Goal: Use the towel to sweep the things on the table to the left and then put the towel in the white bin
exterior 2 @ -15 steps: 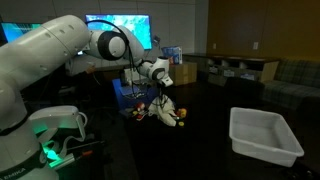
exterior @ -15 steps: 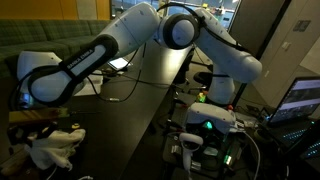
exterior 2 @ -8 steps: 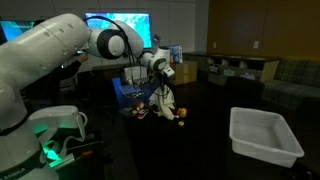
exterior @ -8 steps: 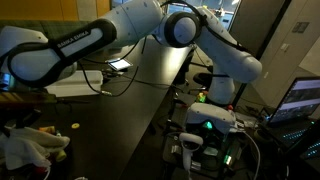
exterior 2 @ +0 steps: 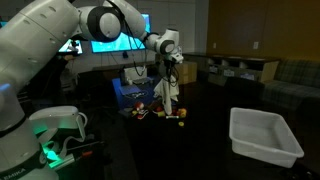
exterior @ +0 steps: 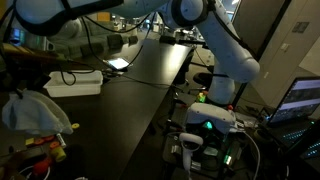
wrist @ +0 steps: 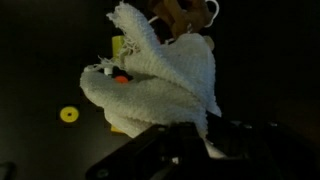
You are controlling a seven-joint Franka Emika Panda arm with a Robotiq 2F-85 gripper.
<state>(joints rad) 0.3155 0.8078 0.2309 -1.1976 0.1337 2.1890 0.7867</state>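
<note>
Gripper (wrist: 205,142): jaws are pressing together, pinching the top fold of the towel (wrist: 160,85).
Towel (exterior 2: 170,95): is hanging from the gripper, lower edge sitting near the table (exterior 2: 200,150); contact cannot be told.
Things (exterior 2: 150,112): are lying on the table at 6 to 7 o'clock from the towel.
Yellow ring (wrist: 69,114): is lying at 8 o'clock from the towel in the wrist view.
White bin (exterior 2: 265,135): is sitting on the table at 4 o'clock from the towel, well apart.

pincer (exterior 2: 171,64) risen | towel (exterior 2: 170,93) lifted off table (exterior 2: 205,142) | hangs above things (exterior 2: 158,113)
</note>
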